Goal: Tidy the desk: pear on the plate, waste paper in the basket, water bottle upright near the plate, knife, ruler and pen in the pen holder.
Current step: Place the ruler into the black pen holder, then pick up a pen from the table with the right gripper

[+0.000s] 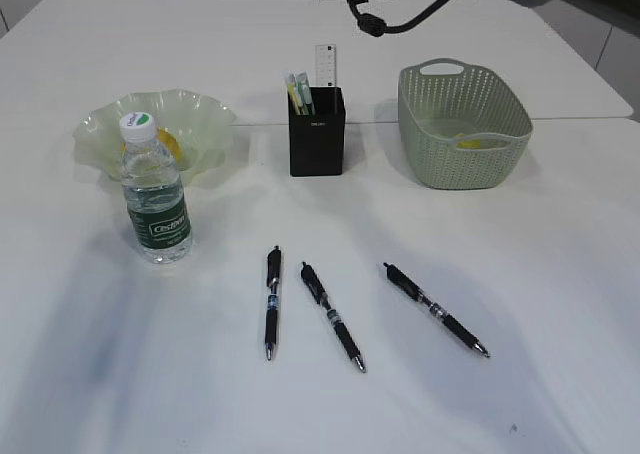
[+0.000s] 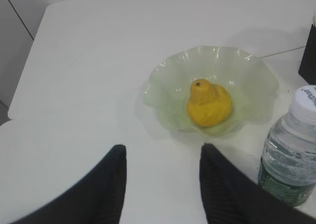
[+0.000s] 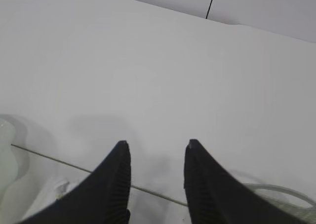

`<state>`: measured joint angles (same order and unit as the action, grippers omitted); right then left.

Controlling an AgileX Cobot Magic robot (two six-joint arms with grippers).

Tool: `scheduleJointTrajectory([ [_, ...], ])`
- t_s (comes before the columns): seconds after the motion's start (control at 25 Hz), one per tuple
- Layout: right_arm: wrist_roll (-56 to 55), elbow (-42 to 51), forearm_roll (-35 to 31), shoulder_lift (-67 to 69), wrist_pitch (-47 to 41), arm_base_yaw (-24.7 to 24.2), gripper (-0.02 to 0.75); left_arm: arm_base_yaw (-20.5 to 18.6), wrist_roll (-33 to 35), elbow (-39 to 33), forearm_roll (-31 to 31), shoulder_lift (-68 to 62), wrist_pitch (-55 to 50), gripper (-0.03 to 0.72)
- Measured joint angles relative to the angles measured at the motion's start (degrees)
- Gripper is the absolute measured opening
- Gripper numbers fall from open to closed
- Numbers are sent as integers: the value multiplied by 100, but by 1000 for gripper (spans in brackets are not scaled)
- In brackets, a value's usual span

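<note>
Black pens are what's left: three lie loose on the desk (image 1: 560,274) in the lower middle of the exterior frame, namely left pen (image 1: 272,301), middle pen (image 1: 332,316) and right pen (image 1: 436,309), none touching another. My read: pens-into-holder is the step in hand.

Done, as things lie now:
- pear (image 2: 209,103) in the plate (image 2: 256,81), mid-left of the exterior frame
- water bottle (image 1: 155,194) upright, just in front of the plate
- ruler (image 1: 324,66) standing in the pen holder (image 1: 317,134), upper centre, next to a green-and-white item, likely the knife, can't confirm
- basket (image 1: 463,124), upper right, holds something pale and yellowish, probably the paper

Counts: three pens, one each of pear, plate, bottle, basket, holder and ruler.

Left gripper (image 2: 163,182) hangs above bare desk in front of the plate, jaws parted, nothing between them. Right gripper (image 3: 155,177) likewise parted and empty, up over the far desk near the holder and basket.

Next move likely: one arm drops to a pen, pinches the barrel mid-length, tilts it upright and feeds it in beside the ruler.
</note>
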<state>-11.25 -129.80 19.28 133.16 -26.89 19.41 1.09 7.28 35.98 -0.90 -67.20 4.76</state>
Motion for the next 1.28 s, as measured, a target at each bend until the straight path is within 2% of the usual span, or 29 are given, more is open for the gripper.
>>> scheduleJointTrajectory([
  [0.64,558,0,-11,-483,-1993,0,271,0,0,0,0,0,149,341],
  [1.0,917,-10,-216,-661,-2714,0,272,0,0,0,0,0,160,341],
  [1.28,1522,-10,-661,-725,-3347,0,271,0,0,0,20,0,167,341],
])
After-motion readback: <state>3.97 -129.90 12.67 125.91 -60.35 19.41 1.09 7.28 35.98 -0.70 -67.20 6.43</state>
